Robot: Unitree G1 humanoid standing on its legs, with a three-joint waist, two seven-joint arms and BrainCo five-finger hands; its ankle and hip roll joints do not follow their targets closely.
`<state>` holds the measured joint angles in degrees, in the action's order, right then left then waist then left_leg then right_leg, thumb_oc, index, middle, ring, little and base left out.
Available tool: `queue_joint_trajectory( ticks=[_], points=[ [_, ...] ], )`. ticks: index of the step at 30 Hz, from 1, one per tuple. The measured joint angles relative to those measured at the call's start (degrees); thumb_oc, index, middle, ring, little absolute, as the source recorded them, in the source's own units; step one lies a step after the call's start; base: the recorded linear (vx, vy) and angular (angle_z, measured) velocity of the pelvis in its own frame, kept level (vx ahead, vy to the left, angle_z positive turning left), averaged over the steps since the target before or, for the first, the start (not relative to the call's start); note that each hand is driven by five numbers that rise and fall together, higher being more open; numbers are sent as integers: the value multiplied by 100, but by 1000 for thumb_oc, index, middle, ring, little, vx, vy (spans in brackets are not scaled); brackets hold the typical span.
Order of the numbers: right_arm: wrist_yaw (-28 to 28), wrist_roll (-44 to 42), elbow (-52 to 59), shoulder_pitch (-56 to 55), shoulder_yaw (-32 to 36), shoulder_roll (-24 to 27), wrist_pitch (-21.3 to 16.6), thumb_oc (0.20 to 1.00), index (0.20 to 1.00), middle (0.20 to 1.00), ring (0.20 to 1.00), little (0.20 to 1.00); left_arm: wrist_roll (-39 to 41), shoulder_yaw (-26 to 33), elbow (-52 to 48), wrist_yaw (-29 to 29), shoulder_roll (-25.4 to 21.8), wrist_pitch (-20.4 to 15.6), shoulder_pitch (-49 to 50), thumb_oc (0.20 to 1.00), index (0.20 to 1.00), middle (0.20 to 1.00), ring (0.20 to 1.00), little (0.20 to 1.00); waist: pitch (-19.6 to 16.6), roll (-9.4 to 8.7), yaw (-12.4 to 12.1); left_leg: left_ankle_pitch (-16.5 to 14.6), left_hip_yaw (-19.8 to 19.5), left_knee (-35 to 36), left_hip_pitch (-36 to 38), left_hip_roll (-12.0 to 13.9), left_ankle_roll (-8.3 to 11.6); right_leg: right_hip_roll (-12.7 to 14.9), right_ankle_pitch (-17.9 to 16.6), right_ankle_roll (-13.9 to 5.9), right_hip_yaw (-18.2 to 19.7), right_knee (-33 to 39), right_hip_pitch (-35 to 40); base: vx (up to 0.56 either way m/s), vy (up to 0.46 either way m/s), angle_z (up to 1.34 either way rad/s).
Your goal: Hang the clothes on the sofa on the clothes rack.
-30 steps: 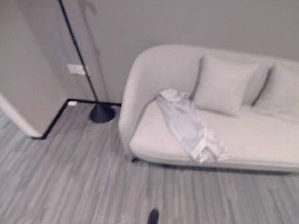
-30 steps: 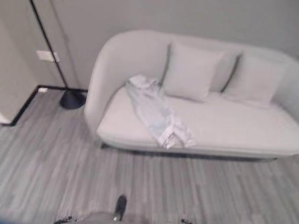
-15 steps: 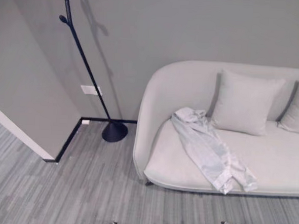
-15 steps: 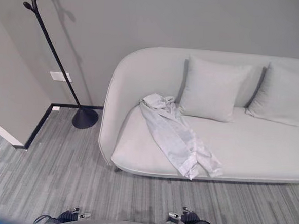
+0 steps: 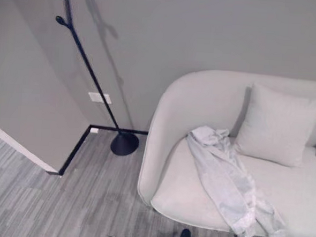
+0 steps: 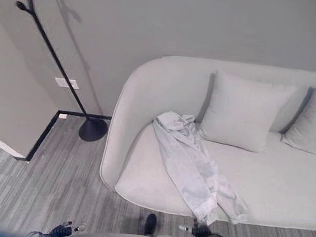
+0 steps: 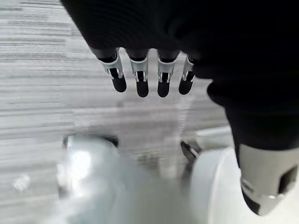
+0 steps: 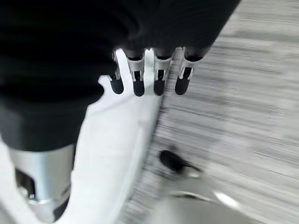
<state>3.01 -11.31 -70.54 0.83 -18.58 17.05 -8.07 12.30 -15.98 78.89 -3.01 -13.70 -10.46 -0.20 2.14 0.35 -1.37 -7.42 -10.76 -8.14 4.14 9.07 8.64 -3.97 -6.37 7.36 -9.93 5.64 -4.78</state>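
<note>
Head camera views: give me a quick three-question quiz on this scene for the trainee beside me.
1. True or false: the light shirt already hangs on the black clothes rack.
2. Where does the clothes rack stand relative to the sofa?
A. Past the sofa's left end, near the wall
B. Behind the sofa's right end
C. On the sofa seat
3. Fill in: in the wrist views, the left robot hand and right robot hand each hold ____.

Key:
1. False; it lies draped across the sofa seat, reaching its front edge.
2. A.
3. Nothing; the left fingers hang above the grey floor, the right ones over the sofa's front edge.
</note>
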Motion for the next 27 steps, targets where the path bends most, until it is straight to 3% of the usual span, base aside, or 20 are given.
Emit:
queue_joint_trajectory(
  ticks=[2, 4, 9, 12, 14, 15, 16, 17, 18, 19, 21, 22, 24, 26, 27],
  points=[
    [3, 0, -5, -66, 2, -10, -5, 1000, 1000, 1000, 1000, 1000, 1, -40, -76, -10, 147, -30, -61, 1000, 1000, 1000, 1000, 1000, -44, 35, 126, 28, 24, 142, 158, 34, 40, 21, 71, -196, -72, 27, 122, 96, -115, 18],
    [3, -1, -16, -106, 27, -5, -8, 1000, 1000, 1000, 1000, 1000, 1, -50, -125, -9, 188, -28, -160, 1000, 1000, 1000, 1000, 1000, -61, 32, 139, 38, 56, 265, 252, 98, 45, -4, 95, -264, -67, 25, 150, 115, -127, 3],
    [3, 0, -19, -246, 26, 1, -9, 1000, 1000, 1000, 1000, 1000, 0, -35, -147, -11, 226, -23, -136, 1000, 1000, 1000, 1000, 1000, -186, 101, 137, 39, 51, 289, 349, 156, 51, -49, 188, -315, -58, 27, 237, 98, -86, -1],
    [2, 1, -14, -265, 21, 8, -10, 1000, 1000, 1000, 1000, 1000, -1, 3, -144, -16, 231, -14, 41, 1000, 1000, 1000, 1000, 1000, -337, 282, 109, 83, 48, 144, 392, 194, 101, -120, 272, -299, -40, 27, 347, 42, -89, -1],
    [3, 0, -6, -279, 5, -15, -14, 1000, 1000, 1000, 1000, 1000, 1, 6, -50, -15, 223, -9, 55, 1000, 1000, 1000, 1000, 1000, -299, 121, 46, 91, 39, -778, -10, 25, 106, -48, 345, -239, -36, 32, 418, -36, -97, 5],
    [-3, 0, -1, -272, 1, -3, -20, 1000, 1000, 1000, 1000, 1000, 1, -7, -54, -16, 228, -2, 17, 1000, 1000, 1000, 1000, 1000, -262, 30, 16, 181, 60, -1625, -479, -108, 171, 1, 354, -224, -32, 33, 404, -10, -37, -3],
    [-4, 0, -7, -259, -64, -7, -17, 1000, 1000, 1000, 1000, 1000, 3, 6, -62, -45, 151, -11, -22, 1000, 1000, 1000, 1000, 1000, -192, -93, -66, 410, 79, -2356, -951, -177, 42, 52, 357, -193, 12, 32, 408, 6, 15, -4],
    [-7, 0, -17, -237, -141, -8, -16, 1000, 1000, 1000, 1000, 1000, 3, 0, -43, -46, 83, 1, -15, 1000, 1000, 1000, 1000, 1000, -143, -172, -46, 426, 174, -2574, -1185, -156, -34, 57, 362, -181, 11, 34, 405, 53, 90, -7],
    [-14, 0, -33, -204, -216, -6, -14, 1000, 1000, 1000, 1000, 1000, 3, -4, -45, -48, 56, 12, -12, 1000, 1000, 1000, 1000, 1000, -77, -244, -39, 427, 309, -2431, -1273, -117, -37, 73, 362, -184, 11, 34, 394, 52, 83, -2],
    [-14, 1, -40, -181, -213, -16, -11, 1000, 1000, 1000, 1000, 1000, 4, -5, -53, -68, 16, 12, -13, 1000, 1000, 1000, 1000, 1000, -20, -325, -68, 373, 457, -1849, -1276, -188, 27, 105, 363, -214, 29, 34, 381, 41, 112, 3],
    [-23, 1, -63, -108, -200, 10, -12, 1000, 1000, 1000, 1000, 1000, 1, -95, -40, -71, -78, 12, -59, 1000, 1000, 1000, 1000, 1000, 90, -461, -51, 445, 559, 9, -1050, -550, -35, 280, 345, -255, 32, 31, 317, 21, 134, 2],
    [-22, 5, -176, -25, -212, 43, -19, 1000, 1000, 1000, 1000, 1000, 0, -154, -39, -67, -72, 27, -66, 1000, 1000, 1000, 1000, 1000, 152, -451, 0, 553, 646, 572, -1011, -684, -183, 274, 320, -322, 0, 38, 284, 30, 177, -3],
    [-37, 5, -301, -1, -173, 42, 8, 1000, 1000, 1000, 1000, 1000, -1, -188, -60, -71, -36, 59, -69, 1000, 1000, 1000, 1000, 1000, 205, -381, -9, 696, 741, 988, -896, -901, -396, 202, 380, -364, 31, 37, 307, 48, 182, -15],
    [-39, 5, -316, -27, -142, -1, -19, 1000, 1000, 1000, 1000, 1000, -2, -239, -59, -73, 13, 59, -59, 1000, 1000, 1000, 1000, 1000, 142, -247, -14, 758, 836, 815, -864, -1031, -545, 130, 642, -785, -36, 7, 357, 69, 138, -26],
    [-33, 7, -349, -26, -141, 46, -20, 1000, 1000, 1000, 1000, 1000, -12, -228, -63, -73, 164, 48, -17, 1000, 1000, 1000, 1000, 1000, 123, 79, -34, 717, 754, 910, -722, -764, -627, -72, 839, -768, -93, -490, 230, 27, 92, -20]
  ],
)
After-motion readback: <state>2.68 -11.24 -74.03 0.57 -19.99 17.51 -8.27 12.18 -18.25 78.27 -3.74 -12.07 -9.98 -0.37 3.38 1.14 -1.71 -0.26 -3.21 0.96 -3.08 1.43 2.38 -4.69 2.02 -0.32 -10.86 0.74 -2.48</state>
